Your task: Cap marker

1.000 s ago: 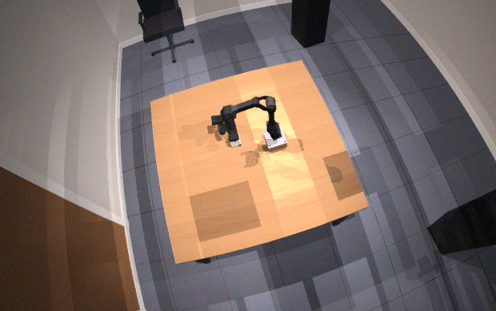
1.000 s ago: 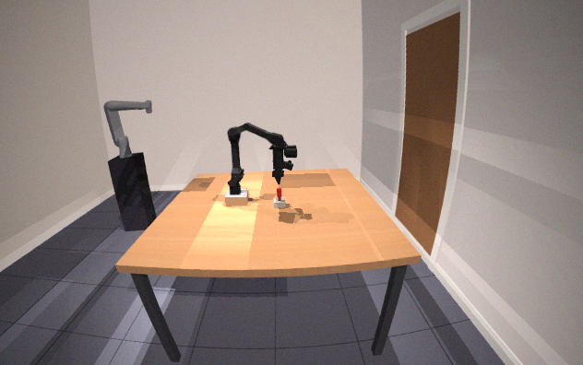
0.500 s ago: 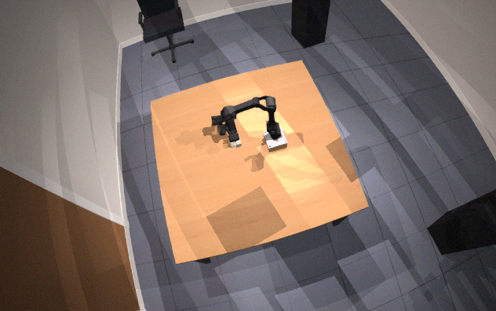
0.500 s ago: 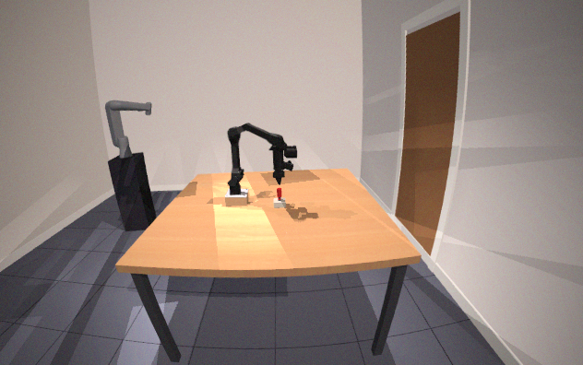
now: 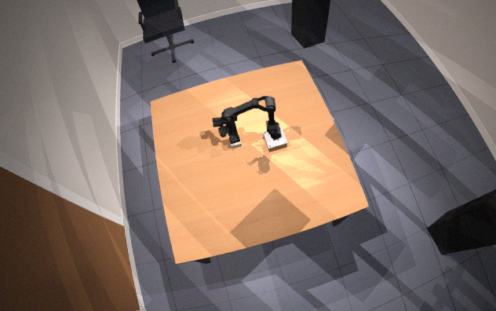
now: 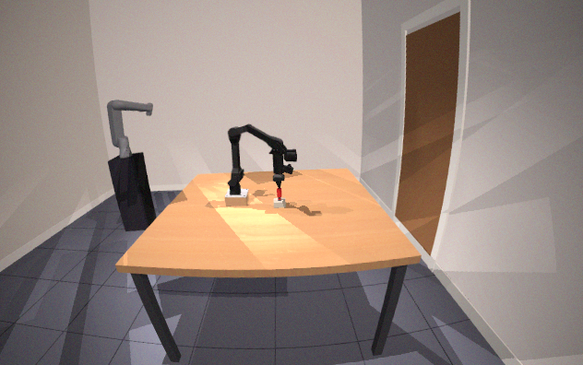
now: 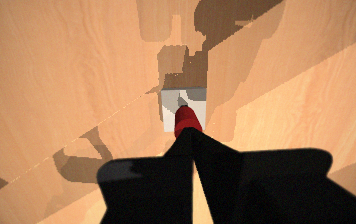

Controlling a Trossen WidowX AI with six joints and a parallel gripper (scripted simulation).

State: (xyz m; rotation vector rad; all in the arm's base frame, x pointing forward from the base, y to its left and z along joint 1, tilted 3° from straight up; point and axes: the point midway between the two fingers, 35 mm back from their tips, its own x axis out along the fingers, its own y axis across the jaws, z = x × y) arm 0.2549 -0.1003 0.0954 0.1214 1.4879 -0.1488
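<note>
The holder block (image 5: 235,144) (image 6: 279,203) (image 7: 200,112) is small and whitish and sits on the table. The red cap (image 6: 279,194) (image 7: 187,120) stands upright above the block, over the marker. The marker is almost wholly hidden; only a short dark piece shows below the red in the wrist view. How far down the cap sits is too small to tell. My gripper (image 6: 279,185) (image 7: 188,131) is shut with nothing between its fingers. It points straight down, and its fingertips are right at the cap's top, seemingly touching it. In the top view the arm hides the cap.
The arm's white base (image 5: 276,144) (image 6: 236,198) stands on the wooden table (image 5: 208,188) (image 6: 258,249), a short way from the holder block. The arm arches over the table between them. A chair (image 5: 162,25) and dark pedestals (image 5: 310,23) (image 6: 131,194) stand off the table.
</note>
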